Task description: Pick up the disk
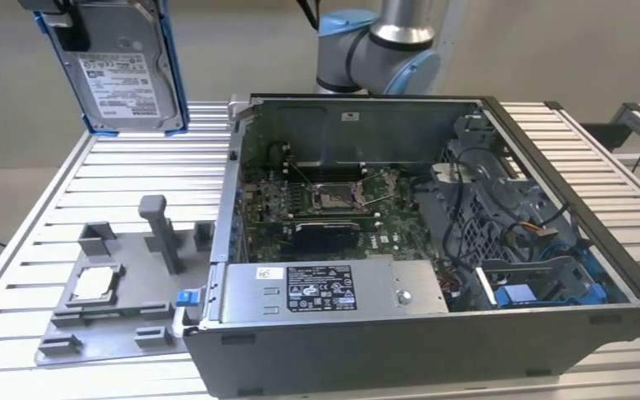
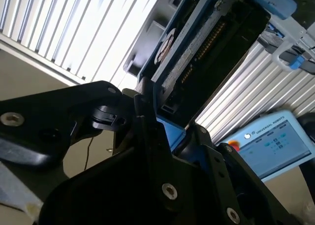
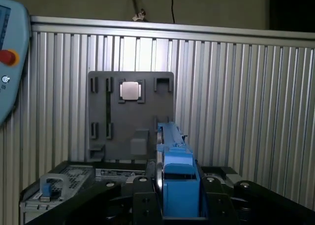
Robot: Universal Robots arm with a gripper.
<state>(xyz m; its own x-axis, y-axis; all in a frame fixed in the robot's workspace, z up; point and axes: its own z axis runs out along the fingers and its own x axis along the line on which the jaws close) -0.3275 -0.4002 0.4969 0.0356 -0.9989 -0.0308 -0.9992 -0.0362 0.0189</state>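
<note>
Disk [image 1: 126, 67]: held aloft, upright, at eleven o'clock in the exterior view, apart from the computer case [image 1: 409, 350].
Gripper [image 3: 178, 188]: fingers clamped on the blue bracket [image 3: 174, 161].
Progress: pickup judged done; nothing left.

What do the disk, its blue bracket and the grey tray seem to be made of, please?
The disk: likely metal, dull silver-grey face under a white label. Its blue bracket: probably plastic, even moulded colour. The grey tray: seemingly plastic, matte, with moulded posts.
</note>
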